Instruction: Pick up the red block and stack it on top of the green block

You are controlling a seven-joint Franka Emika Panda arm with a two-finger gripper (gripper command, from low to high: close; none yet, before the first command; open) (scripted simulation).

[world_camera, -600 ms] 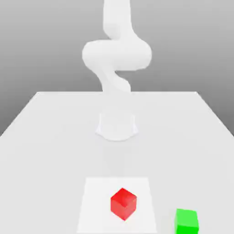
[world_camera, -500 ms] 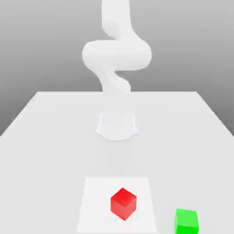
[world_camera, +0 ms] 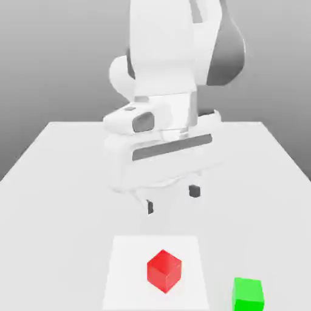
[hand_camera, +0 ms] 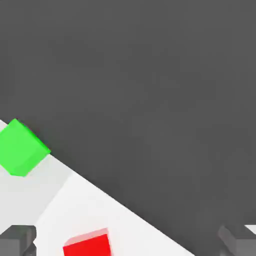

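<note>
Red block is sitting on the brighter square patch near the table's front edge in the exterior view, resting flat w/ one corner turned toward the camera. Green block is lying on the table off the patch, near the red one, toward the exterior view's right & slightly closer to the camera; the two blocks aren't touching.

Gripper is hanging above the table behind the red block, w/ clear air between its dark fingertips and the surface. Fingers are spread wide apart, gripping nothing. Arm is looming large over the middle of the table, wrist turned so the finger line is running at a slant.

In the hand view, red block is showing between the two dark pads, probably a bit nearer one of them, though it's cut off at the frame edge. Green block is lying off to one side, by the table's edge.
</note>
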